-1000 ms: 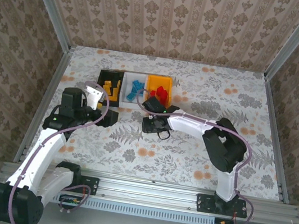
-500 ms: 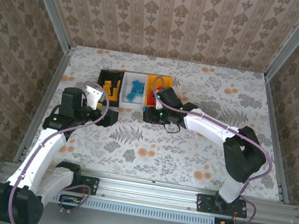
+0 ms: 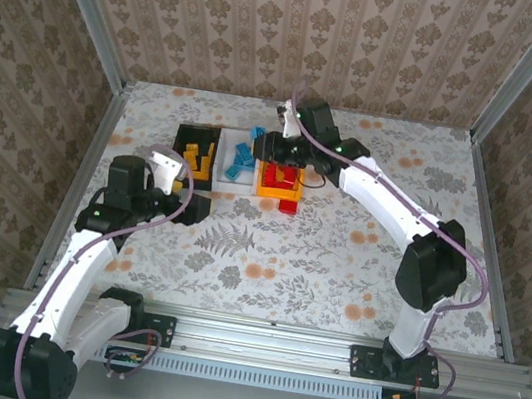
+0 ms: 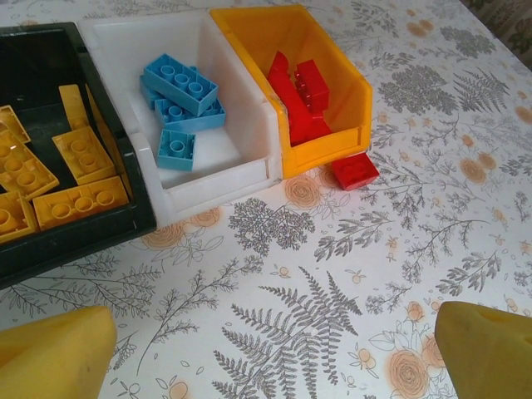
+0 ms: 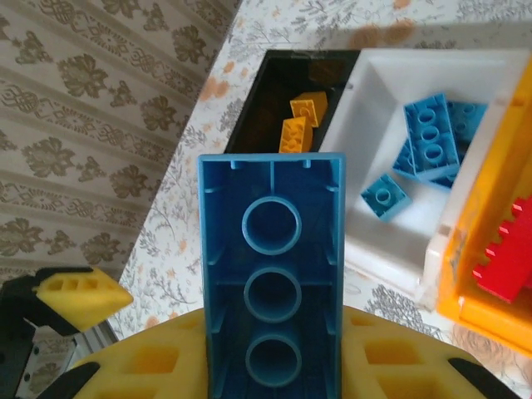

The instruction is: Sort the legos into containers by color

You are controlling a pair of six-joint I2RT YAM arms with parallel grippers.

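- right claw (image 3: 269,145) pinching a blue brick (image 5: 272,283) by its long sides, hollow underside facing the wrist camera
- brick is up over the far end of the bins, near the white/orange divide (can't tell which bin it's over)
- left claw (image 4: 268,349) spread wide and empty, well above the table (image 4: 332,274) on the near side of the bins; pads cut off at the frame's bottom corners
- black bin (image 4: 83,241): orange bricks (image 4: 79,154), left part out of frame
- white bin (image 4: 218,189): blue bricks (image 4: 179,83)
- orange bin (image 4: 328,150): red bricks (image 4: 301,96) piled, count unclear
- one red brick (image 4: 355,170) on the table, right against that bin's near corner
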